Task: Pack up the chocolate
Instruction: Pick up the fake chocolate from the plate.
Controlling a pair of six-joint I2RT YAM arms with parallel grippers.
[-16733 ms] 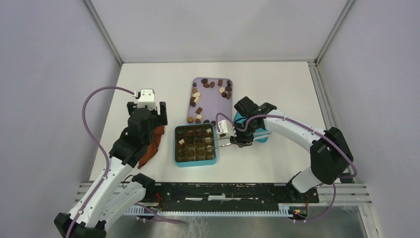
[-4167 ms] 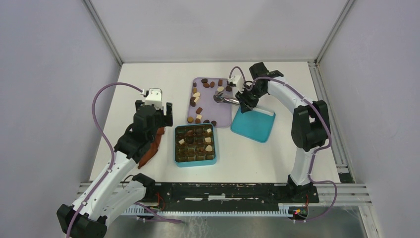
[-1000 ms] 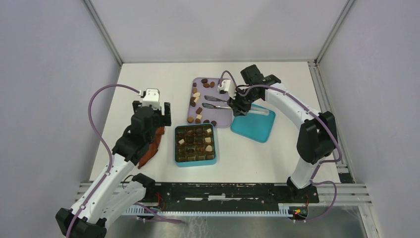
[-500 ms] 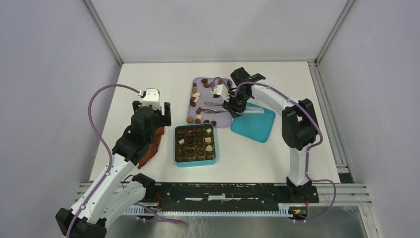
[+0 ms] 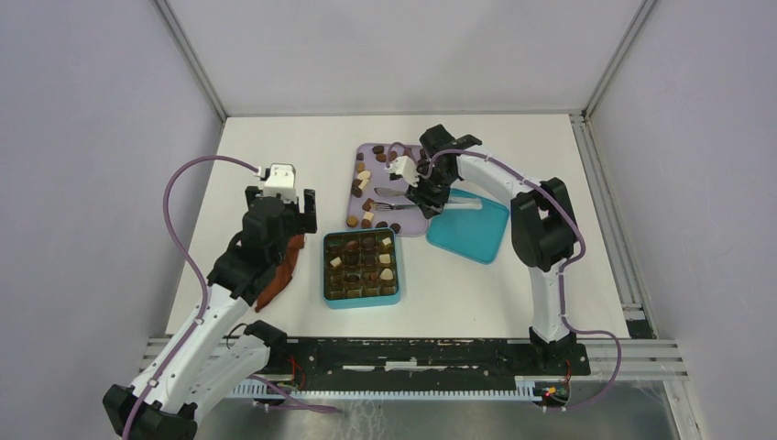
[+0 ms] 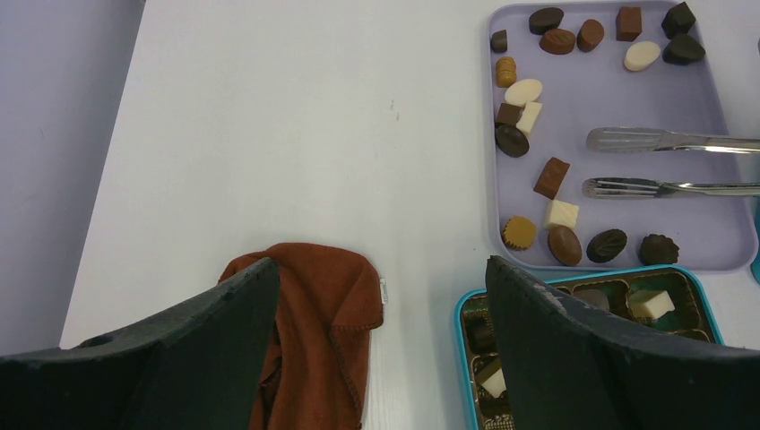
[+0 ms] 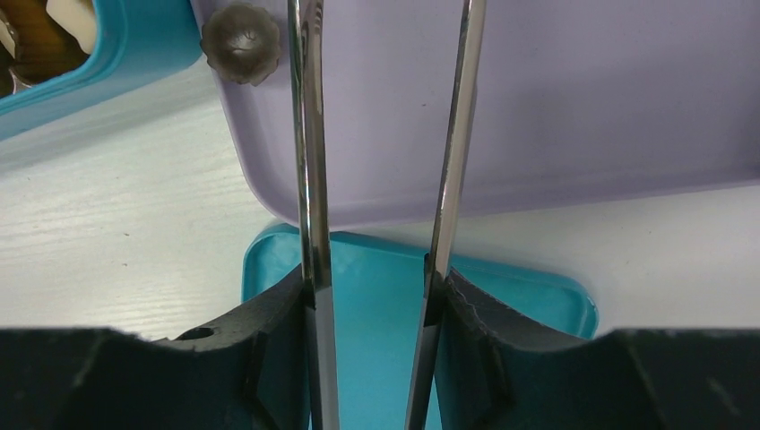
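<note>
Chocolate (image 6: 551, 177): loose on lavender tray (image 6: 690, 98), several already in teal box (image 6: 464, 309). Right gripper (image 7: 372, 291) clamped on tongs (image 6: 663, 141), blades apart over bare tray floor; left gripper (image 6: 381, 269) splayed, empty. Neighbours sit close: straddle one piece only, squeeze gently, lift clear of tray rim and box wall
</note>
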